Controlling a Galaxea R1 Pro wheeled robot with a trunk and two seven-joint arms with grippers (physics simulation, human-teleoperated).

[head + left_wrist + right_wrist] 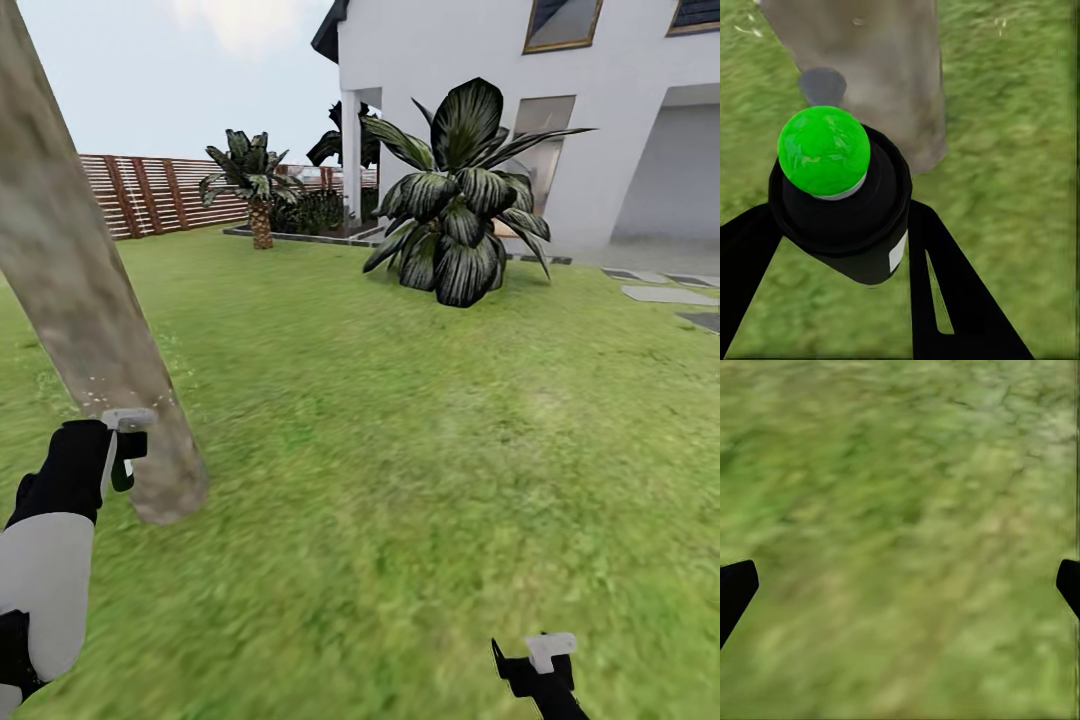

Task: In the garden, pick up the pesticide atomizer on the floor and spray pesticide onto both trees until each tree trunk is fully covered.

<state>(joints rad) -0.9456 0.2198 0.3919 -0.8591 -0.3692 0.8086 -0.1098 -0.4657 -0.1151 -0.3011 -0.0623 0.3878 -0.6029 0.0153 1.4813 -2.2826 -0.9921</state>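
Observation:
One tree's thick pale grey-brown trunk (pixel 85 290) leans across the left of the head view and meets the grass at its base. My left gripper (pixel 128 452) is right against its lower part, shut on the pesticide atomizer (pixel 122 472). In the left wrist view the atomizer (pixel 825 150) is a black bottle with a bright green round top, held between the black fingers (pixel 945 285) of my left gripper (pixel 840 240) and facing the trunk (pixel 885 67). A dark grey oval shape shows in front of the trunk there. My right gripper (pixel 535 665) hangs low over the lawn, open and holding nothing, as the right wrist view (pixel 900 585) confirms.
Green lawn (pixel 420 420) spreads all around. A big striped palm-like plant (pixel 455 200) stands ahead, a smaller one (pixel 250 180) farther back. Behind them are a white house (pixel 470 60), a slatted brown fence (pixel 150 190) and grey stepping stones (pixel 665 293) at the right.

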